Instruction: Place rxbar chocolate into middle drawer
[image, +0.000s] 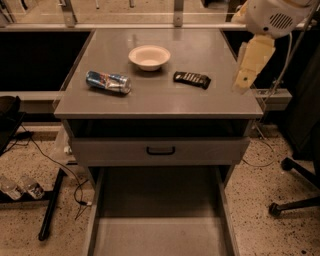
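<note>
Grey cabinet top (160, 102): rxbar chocolate (192, 79) lies flat, right of the bowl (149, 56). My gripper (245, 77) hangs tilted over the right edge, near the bar, not touching; grip state cannot tell. Middle drawer (160, 235) stands open below.

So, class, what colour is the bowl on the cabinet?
The bowl is plain cream-white, seen in the camera view. The gripper hangs near the right edge of the cabinet top.
</note>
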